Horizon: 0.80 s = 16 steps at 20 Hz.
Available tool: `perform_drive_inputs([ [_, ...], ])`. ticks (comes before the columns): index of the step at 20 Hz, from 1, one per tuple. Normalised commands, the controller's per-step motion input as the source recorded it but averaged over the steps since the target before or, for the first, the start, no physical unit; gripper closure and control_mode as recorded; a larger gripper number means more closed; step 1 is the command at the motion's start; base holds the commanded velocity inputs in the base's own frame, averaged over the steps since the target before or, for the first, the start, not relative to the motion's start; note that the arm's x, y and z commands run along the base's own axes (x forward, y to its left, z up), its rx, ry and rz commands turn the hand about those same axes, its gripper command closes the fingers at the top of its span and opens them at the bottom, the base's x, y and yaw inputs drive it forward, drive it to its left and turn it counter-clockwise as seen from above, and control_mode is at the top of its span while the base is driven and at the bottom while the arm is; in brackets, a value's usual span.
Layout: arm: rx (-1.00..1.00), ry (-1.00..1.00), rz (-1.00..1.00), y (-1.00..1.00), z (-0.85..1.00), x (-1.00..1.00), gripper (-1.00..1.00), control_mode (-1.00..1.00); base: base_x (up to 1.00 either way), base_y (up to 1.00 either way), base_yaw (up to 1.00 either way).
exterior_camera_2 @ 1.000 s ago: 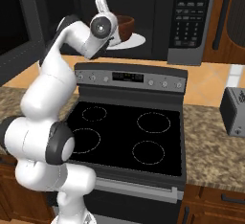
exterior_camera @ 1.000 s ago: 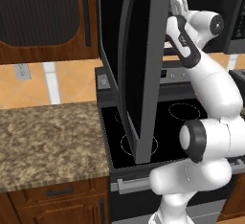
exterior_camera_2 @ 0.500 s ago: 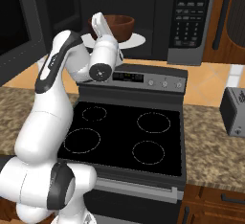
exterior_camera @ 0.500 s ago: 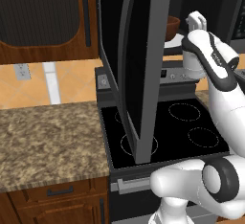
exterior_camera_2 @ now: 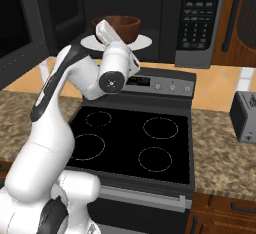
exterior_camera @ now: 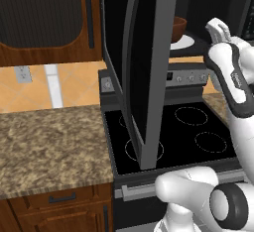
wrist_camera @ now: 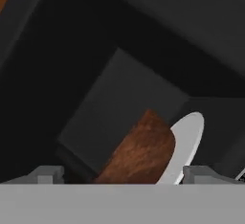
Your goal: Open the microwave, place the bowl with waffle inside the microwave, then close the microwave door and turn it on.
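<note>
Bowl [exterior_camera_2: 121, 27] sits on the white turntable plate [exterior_camera_2: 142, 42] inside the microwave [exterior_camera_2: 165, 13], above the far edge of the stove [exterior_camera_2: 135, 143]. Pincer [exterior_camera_2: 105, 32] is released, jaws wide, just near of the bowl and holding nothing. The bowl looks rigid, light and smooth-walled, so it may slide on the plate if nudged. Microwave door [exterior_camera: 149, 72] stands open at left; judged handling: stiff hinged panel, best pushed at its free edge.
</note>
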Motion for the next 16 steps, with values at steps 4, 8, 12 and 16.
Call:
perform_drive_inputs([
  [4, -0.39, 0.33, 0.03, -0.26, 0.16, -1.0, -1.0, -1.0, 0.0, 0.0, 0.0],
  [8, -0.37, 0.44, 0.02, -0.1, -0.04, -1.0, -1.0, -1.0, 0.0, 0.0, 0.0],
  [12, -0.4, 0.56, 0.0, 0.0, -0.53, -1.0, -1.0, -1.0, 0.0, 0.0, 0.0],
  [16, -0.45, 0.63, 0.0, 0.0, -0.86, -0.55, -1.0, -1.0, 0.0, 0.0, 0.0],
])
